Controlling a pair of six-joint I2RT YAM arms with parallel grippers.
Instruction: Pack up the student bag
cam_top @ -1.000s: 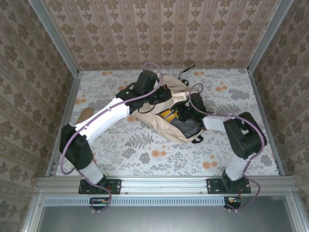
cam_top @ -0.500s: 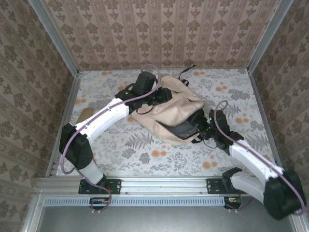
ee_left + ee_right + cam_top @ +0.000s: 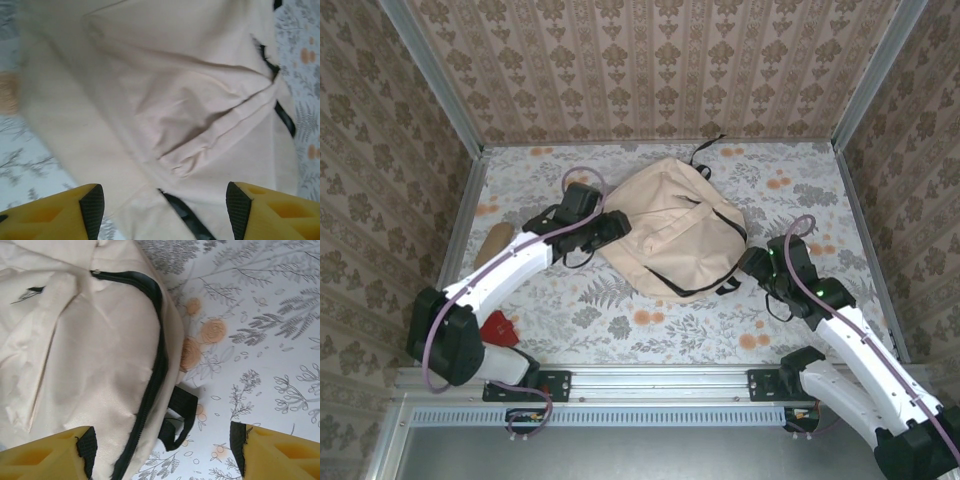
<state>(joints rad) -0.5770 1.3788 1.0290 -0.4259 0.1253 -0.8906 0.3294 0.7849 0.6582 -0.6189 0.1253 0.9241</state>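
Lying between the two tools, beige student bag (image 3: 672, 225) sits just ahead of left gripper (image 3: 612, 228), fingers spread wide and holding nothing, and just ahead of right gripper (image 3: 750, 262), fingers likewise spread and empty, a black strap loop (image 3: 177, 415) close before its fingertips.

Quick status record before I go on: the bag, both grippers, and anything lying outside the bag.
bag: beige, lying flat in the middle of the table
zip: black, looks undone along the stretch in the right wrist view
left gripper: open, over the bag's left side, holding nothing
right gripper: open, over the bag's near right corner, holding nothing
outside the bag: tan oblong item by the table's left edge; red item near the near left corner
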